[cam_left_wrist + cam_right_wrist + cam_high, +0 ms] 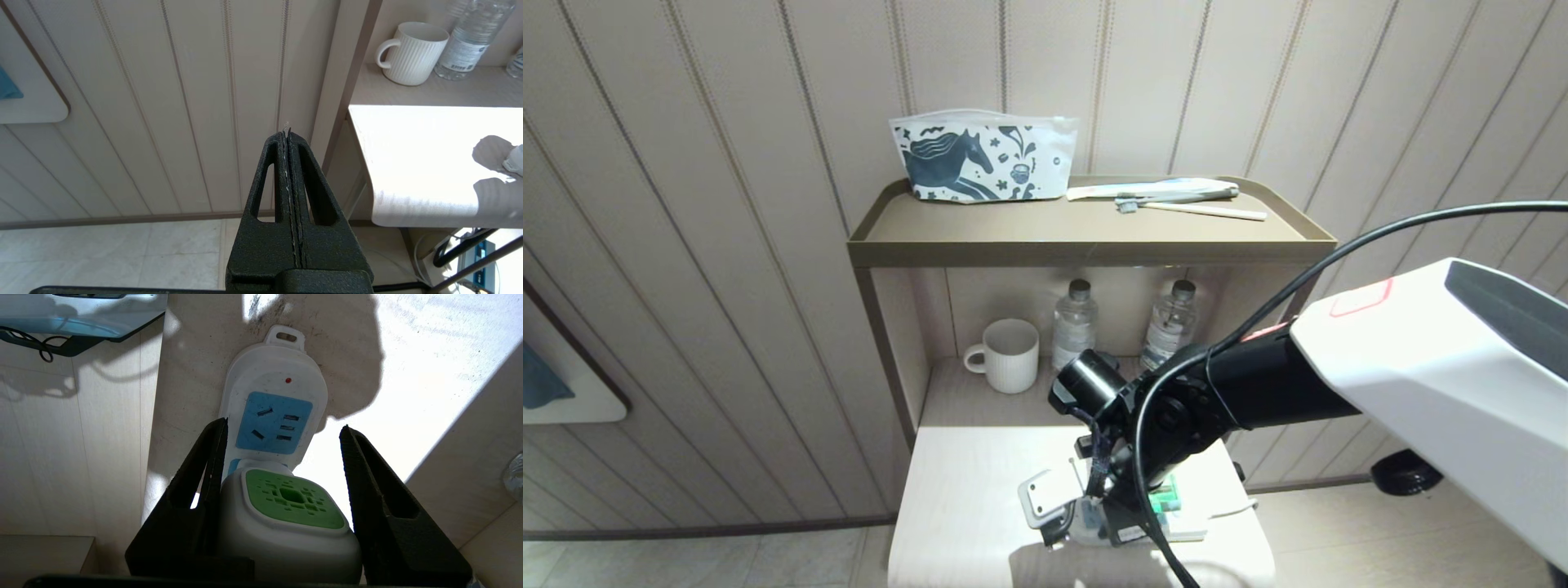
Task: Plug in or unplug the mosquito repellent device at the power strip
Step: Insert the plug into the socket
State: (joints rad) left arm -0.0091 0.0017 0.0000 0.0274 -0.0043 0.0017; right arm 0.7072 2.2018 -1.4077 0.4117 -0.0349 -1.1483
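So my right gripper point(282, 428) is down over the low table point(964, 490), fingers point(196, 498) gripping either side of the mosquito repellent device point(286, 522). One finger is right up against the white body, the other is too, so I'd call it clamping rather than straddling. The device's green vented face looks up at the wrist camera, and it's held above the power strip point(273, 392), over the socket next to the one free blue socket I can see. One little red dot on the strip past that socket, one hanging tab at its far end. The strip lies flat near the table's front edge.

From the head view the right arm covers most of that; just a bit of green and a thin white cord point(1233, 510) poke out.

My left gripper point(287, 134) hangs off to the side by the wall, fingers pressed together with nothing between them.

Further out: the lower shelf holds one white ribbed mug point(1006, 355) and two clear water bottles point(1074, 322). The top shelf point(1086, 233) has one horse-print pouch point(980, 159), a toothbrush point(1192, 208) and a flat white packet point(1152, 189).
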